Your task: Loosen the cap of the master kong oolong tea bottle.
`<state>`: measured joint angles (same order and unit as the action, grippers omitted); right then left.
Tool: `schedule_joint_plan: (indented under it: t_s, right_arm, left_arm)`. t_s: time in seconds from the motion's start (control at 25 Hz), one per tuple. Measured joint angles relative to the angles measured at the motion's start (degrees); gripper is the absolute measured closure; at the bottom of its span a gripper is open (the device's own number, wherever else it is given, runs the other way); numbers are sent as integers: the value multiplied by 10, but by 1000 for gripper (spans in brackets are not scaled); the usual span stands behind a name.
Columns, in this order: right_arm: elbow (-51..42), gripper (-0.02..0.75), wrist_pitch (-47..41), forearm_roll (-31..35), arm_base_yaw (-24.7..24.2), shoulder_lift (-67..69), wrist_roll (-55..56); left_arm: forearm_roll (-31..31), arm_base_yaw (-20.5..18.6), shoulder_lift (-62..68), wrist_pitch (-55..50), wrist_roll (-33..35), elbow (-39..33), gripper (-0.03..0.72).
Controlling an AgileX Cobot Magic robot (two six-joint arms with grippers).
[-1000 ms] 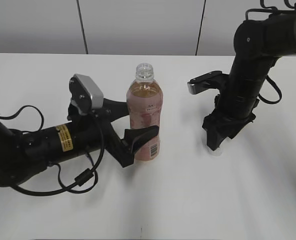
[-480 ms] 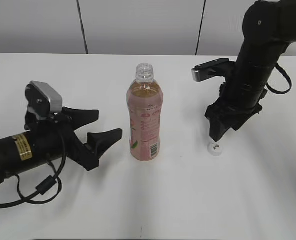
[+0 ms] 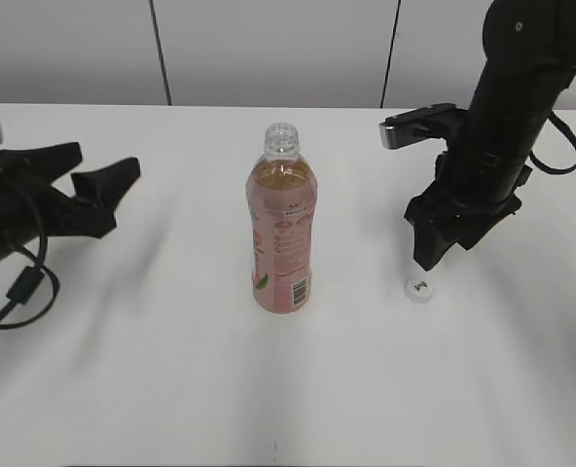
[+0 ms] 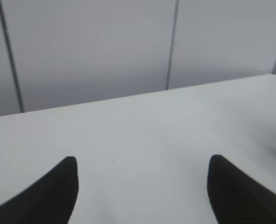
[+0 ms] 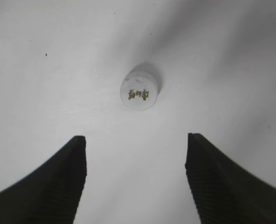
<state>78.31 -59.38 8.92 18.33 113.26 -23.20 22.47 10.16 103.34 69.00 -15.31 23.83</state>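
Note:
The oolong tea bottle [image 3: 282, 226] stands upright mid-table with its neck open and no cap on it. The white cap [image 3: 420, 290] lies on the table to its right; it also shows in the right wrist view [image 5: 139, 90] with a dark mark on top. My right gripper [image 3: 427, 255] is open and empty, hovering just above the cap; in the right wrist view [image 5: 135, 142] the cap lies just ahead of its tips. My left gripper [image 3: 98, 177] is open and empty at the far left, well away from the bottle; the left wrist view [image 4: 141, 163] shows only bare table between its fingers.
The white table [image 3: 288, 389] runs back to a grey panelled wall [image 3: 269, 49]. Black cables [image 3: 20, 287] loop off the left arm at the left edge.
My left gripper has let go of the bottle and pulled back far to the left. My right gripper has risen off the cap, leaving it on the table.

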Motion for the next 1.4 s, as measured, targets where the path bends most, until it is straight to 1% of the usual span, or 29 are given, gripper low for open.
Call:
schedule_joint_plan:
  t_s: [0.12,0.28,0.44,0.56,0.68,0.8,0.96,1.04,1.12,1.2,1.36,1.4]
  right_arm:
    - [0,234,-5,0,0,-5,1]
    - [0,234,-9,0,0,-11,6]
    - [0,234,-12,0,0,-12,11]
    - [0,234,-15,0,0,-12,18]
    - [0,234,-22,0,0,-15,32]
    - [-2,240,-28,2,0,-24,47]
    - [-3,254,-41,3,0,-49,64]
    - [-10,255,-48,6,0,-69,73]
    - [-24,255,-53,14,0,-95,78]
    - [-41,255,-55,19,0,-126,82]
    - [-80,255,-57,25,0,-194,88]
    - [-93,255,-57,25,0,-212,89]
  left_arm:
    - [-34,-38,-21,1,-10,0,173]
    - [-50,-108,-50,-12,-30,-2,173]
    - [-46,-185,-95,-89,-32,-3,173]
    - [-36,-213,-143,-163,-35,-5,173]
    - [-36,-216,-197,-231,-46,-5,173]
    - [-36,-216,-249,-298,-82,-5,173]
    - [-36,-216,-308,-412,-100,-5,173]
    - [-39,-209,-330,-474,-122,-5,173]
    - [-39,-196,-355,-525,-149,-5,173]
    - [-39,-179,-380,-555,-160,-5,173]
    - [-56,-129,-452,-602,-166,-5,173]
    - [-51,-113,-473,-616,-166,-5,173]
